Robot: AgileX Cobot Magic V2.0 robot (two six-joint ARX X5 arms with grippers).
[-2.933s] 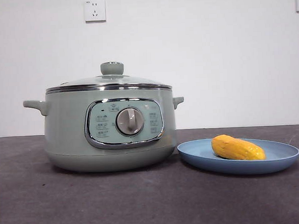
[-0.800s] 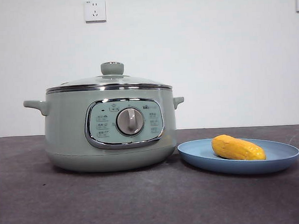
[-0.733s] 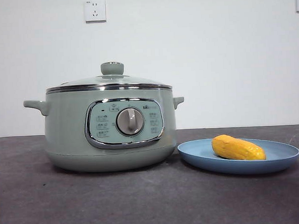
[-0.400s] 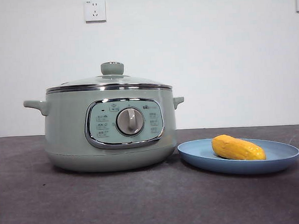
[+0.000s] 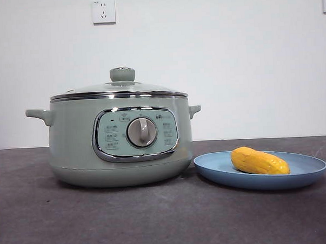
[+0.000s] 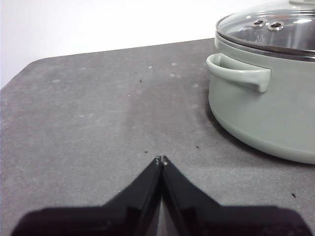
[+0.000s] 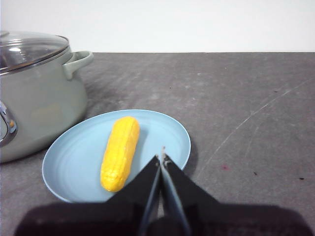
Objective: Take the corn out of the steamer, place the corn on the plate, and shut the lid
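The sage-green steamer (image 5: 120, 140) stands at the left of the front view, with the lid (image 5: 118, 90) seated on it and its pale-green knob on top. The yellow-orange corn (image 5: 259, 161) lies on the light-blue plate (image 5: 311, 172) to the steamer's right. In the right wrist view the corn (image 7: 120, 152) lies on the plate (image 7: 69, 162), just beyond my right gripper (image 7: 162, 157), which is shut and empty. My left gripper (image 6: 161, 161) is shut and empty over bare table, beside the steamer (image 6: 266, 108) and its side handle (image 6: 238, 73).
The dark grey table (image 5: 167, 224) stretches in front of the steamer and plate. A white wall with a socket (image 5: 103, 11) stands behind. No arm shows in the front view.
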